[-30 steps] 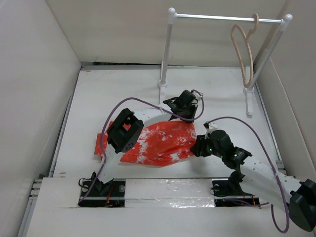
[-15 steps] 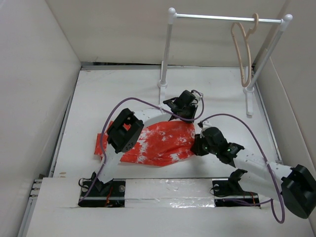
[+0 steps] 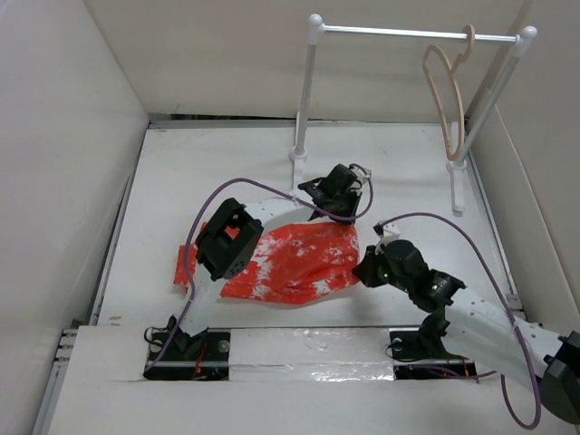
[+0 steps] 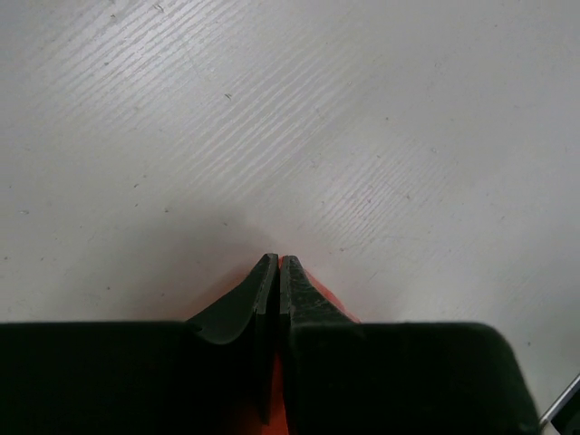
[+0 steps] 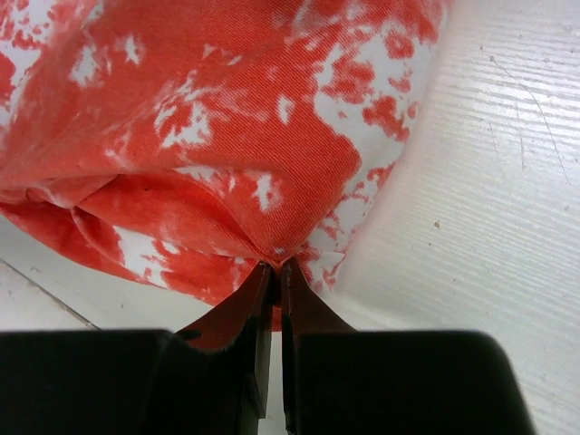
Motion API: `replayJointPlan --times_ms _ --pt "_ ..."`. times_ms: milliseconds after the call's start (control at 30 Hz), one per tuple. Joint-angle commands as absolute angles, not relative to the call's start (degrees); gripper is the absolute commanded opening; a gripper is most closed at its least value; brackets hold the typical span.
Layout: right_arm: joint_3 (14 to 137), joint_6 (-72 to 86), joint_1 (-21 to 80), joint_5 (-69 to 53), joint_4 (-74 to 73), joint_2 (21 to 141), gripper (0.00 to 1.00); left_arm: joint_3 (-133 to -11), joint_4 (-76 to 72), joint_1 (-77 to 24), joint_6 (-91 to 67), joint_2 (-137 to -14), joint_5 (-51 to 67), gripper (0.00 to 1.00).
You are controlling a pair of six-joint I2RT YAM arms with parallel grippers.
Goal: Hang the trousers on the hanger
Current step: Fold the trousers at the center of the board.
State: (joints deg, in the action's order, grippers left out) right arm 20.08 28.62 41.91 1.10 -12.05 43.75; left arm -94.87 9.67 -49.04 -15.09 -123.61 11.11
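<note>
Fingers [image 5: 304, 313] on right gripper [image 5: 275, 265] are pinching the trousers [image 5: 227, 154] at the hem; left gripper [image 4: 277, 263] is clamping their far edge; hanger [image 3: 435, 95] is hanging on rail [image 3: 408, 33].

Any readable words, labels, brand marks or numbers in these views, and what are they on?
None readable. The trousers carry only white blotches, no lettering; the hanger, white rail stand, table, left gripper and right gripper show no marks or labels.
</note>
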Motion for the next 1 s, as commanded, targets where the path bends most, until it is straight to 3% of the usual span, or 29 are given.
replayJointPlan --times_ms 0,233,433,600,700,767,867,900,967 --pt "18.4 32.3 44.6 1.7 -15.6 41.1 0.00 -97.0 9.3 -46.2 -15.1 -123.4 10.5 0.00" --pt "16.1 40.1 49.9 4.7 -22.4 35.2 0.02 -98.5 9.3 -43.2 -15.5 -125.1 12.3 0.00" --pt "14.3 43.5 50.6 3.9 -27.0 28.4 0.11 -97.5 8.0 -43.8 -15.5 -124.5 12.5 0.00" --pt "15.4 43.5 50.6 4.0 -29.5 25.2 0.36 -97.2 8.0 -44.4 -15.3 -123.6 11.9 0.00" --pt "17.2 42.9 50.6 5.4 -29.0 26.3 0.41 -97.2 8.1 -44.4 -15.4 -123.6 12.6 0.00" --pt "18.6 41.8 50.6 6.0 -25.9 27.9 0.41 -96.7 7.7 -45.1 -15.5 -123.1 12.3 0.00" --pt "22.0 39.6 50.6 7.1 -24.6 33.3 0.31 -96.5 8.1 -46.2 -15.4 -123.0 12.1 0.00" --pt "23.1 39.0 50.6 7.6 -24.6 34.6 0.12 -96.4 8.1 -46.2 -15.4 -122.9 11.9 0.00" --pt "24.6 36.0 50.6 6.8 -21.7 37.2 0.07 -95.8 7.5 -46.8 -15.6 -122.5 11.6 0.00"
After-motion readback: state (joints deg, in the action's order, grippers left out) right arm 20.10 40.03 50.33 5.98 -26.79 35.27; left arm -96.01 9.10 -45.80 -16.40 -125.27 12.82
